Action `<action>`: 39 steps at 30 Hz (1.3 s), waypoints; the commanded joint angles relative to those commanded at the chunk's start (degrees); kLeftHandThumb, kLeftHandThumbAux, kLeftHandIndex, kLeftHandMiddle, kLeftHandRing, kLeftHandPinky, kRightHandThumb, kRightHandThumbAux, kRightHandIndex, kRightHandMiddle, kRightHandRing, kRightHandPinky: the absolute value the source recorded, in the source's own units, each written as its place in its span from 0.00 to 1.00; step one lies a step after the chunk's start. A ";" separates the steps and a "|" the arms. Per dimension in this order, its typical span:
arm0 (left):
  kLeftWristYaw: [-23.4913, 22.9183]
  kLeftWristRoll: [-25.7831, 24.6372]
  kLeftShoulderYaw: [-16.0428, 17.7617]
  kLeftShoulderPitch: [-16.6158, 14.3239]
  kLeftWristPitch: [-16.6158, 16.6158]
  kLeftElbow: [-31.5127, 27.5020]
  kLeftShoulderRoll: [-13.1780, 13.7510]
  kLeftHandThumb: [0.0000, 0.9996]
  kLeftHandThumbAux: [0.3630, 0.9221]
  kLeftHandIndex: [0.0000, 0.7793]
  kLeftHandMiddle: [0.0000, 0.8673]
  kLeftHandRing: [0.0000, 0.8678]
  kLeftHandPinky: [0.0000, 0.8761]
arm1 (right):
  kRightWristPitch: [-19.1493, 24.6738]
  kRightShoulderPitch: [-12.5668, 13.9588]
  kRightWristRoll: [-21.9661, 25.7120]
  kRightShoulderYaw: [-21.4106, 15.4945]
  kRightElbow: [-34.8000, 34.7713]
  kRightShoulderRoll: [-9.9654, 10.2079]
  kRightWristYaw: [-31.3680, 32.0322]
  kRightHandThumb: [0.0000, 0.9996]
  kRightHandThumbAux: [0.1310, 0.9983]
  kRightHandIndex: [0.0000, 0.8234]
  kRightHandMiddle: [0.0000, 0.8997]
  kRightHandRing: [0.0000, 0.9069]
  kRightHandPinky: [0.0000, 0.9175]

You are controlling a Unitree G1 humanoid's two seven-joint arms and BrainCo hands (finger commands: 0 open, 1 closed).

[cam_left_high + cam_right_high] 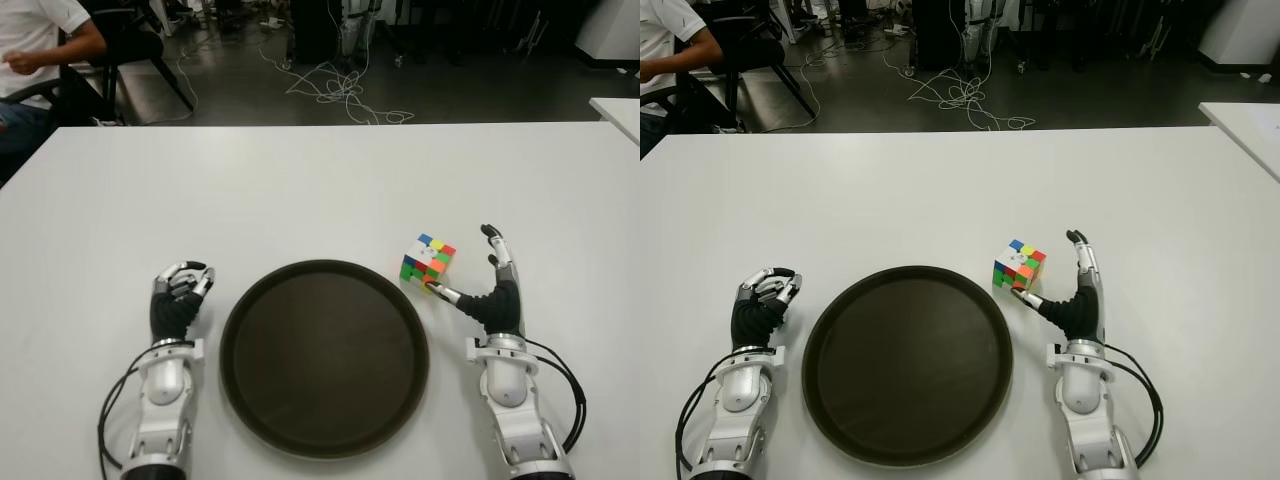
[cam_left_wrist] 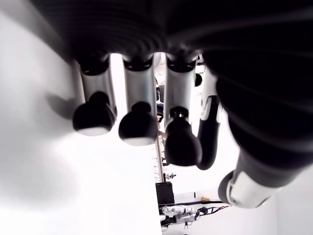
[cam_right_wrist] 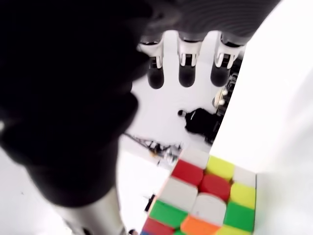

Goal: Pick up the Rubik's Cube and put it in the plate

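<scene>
The cube (image 1: 429,262) sat on the white table (image 1: 300,190), just past the right edge of the plate (image 1: 324,356). It was not in the plate yet. Nothing lay in the plate.

The right hand (image 1: 493,290) was right beside the cube, on the side away from the plate. Its fingers (image 1: 495,248) were spread out and stood up straight. Its thumb (image 1: 447,293) reached out to the cube's near bottom corner and looked like it touched it there, but I could not be sure. The wrist view showed the cube (image 3: 205,198) close under the open hand, with the fingers (image 3: 187,61) stretched past it. The hand held nothing.

The left hand (image 1: 180,298) showed on the left side of the plate, near its rim. Its fingers (image 2: 137,122) were curled in, and they held nothing. It did no work.

I think the step in hand was the reach, just before the grab. Next, the right hand would need to move in a bit more so the cube sat between the thumb and the fingers. Then the fingers would need to close on it. The cube was turned a little, so the squeeze should land on flat sides, or it could spin away. After that came a lift and a short trip left to the plate.

A person (image 1: 35,45) sat on a chair far behind the table.
</scene>
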 joint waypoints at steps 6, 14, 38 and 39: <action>0.17 0.15 -0.05 -0.13 -0.02 0.61 0.09 0.72 0.60 0.57 0.95 0.96 0.94 | 2.89 -1.70 -1.72 0.90 -1.65 -0.83 1.11 0.00 0.90 0.00 0.01 0.06 0.07; 0.66 0.86 -0.45 -0.16 0.62 0.69 0.09 0.71 0.60 0.57 0.95 0.96 0.94 | 9.76 -2.93 -5.67 2.63 -5.76 -3.13 4.08 0.00 0.78 0.00 0.00 0.01 0.05; 1.32 0.61 -0.46 1.34 3.05 -2.85 -1.54 0.72 0.60 0.57 0.94 0.97 0.96 | 34.74 -10.86 -18.95 11.68 -16.61 -8.24 19.83 0.00 0.59 0.00 0.00 0.00 0.05; 1.45 0.58 -0.38 1.33 2.84 -2.72 -1.66 0.72 0.60 0.57 0.94 0.97 0.96 | 35.31 -11.23 -19.32 12.07 -16.53 -8.50 20.42 0.00 0.58 0.00 0.00 0.00 0.06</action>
